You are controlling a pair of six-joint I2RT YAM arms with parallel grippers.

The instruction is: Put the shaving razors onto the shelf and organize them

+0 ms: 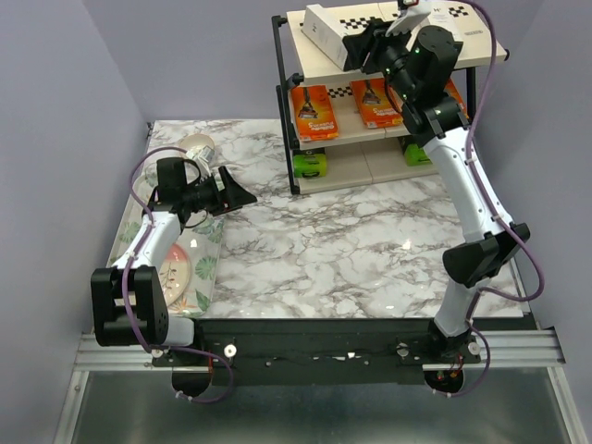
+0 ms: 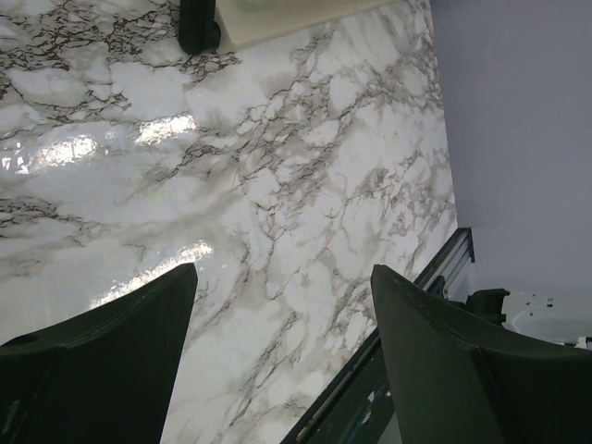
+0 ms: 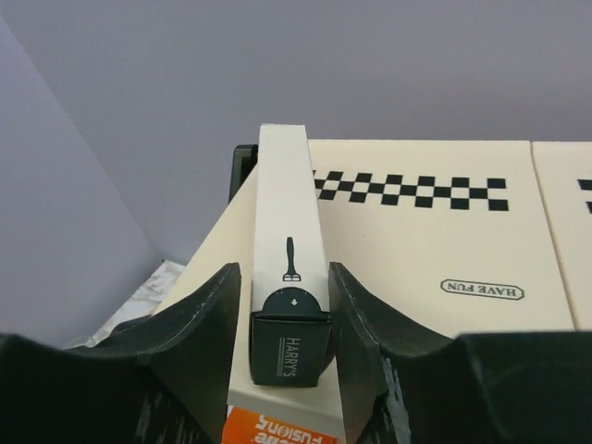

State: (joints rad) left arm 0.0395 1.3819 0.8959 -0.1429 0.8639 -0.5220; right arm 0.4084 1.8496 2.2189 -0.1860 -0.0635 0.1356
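Straddles the dark end of a white box (image 3: 285, 213) with the right gripper (image 3: 284, 324), fingers (image 3: 199, 351) close along both long sides. Touches on the right. On the left, cannot tell contact from a sliver of gap, so cannot tell whether clamped or merely alongside. Has the box lying lengthwise on the top board of the shelf (image 3: 435, 268), near its left edge, beside a checkerboard strip (image 3: 412, 191). Below, on the middle tier: three orange packs (image 1: 314, 111) side by side. On the bottom tier: two lime-green ends (image 1: 310, 165), far apart.

Across at the left gripper (image 2: 282, 351): spread wide, nothing between, angled down over the bare marble table (image 2: 277, 185). Hovers well apart from the shelf, near a floral tray (image 1: 205, 277) carrying a pink plate (image 1: 174, 270).
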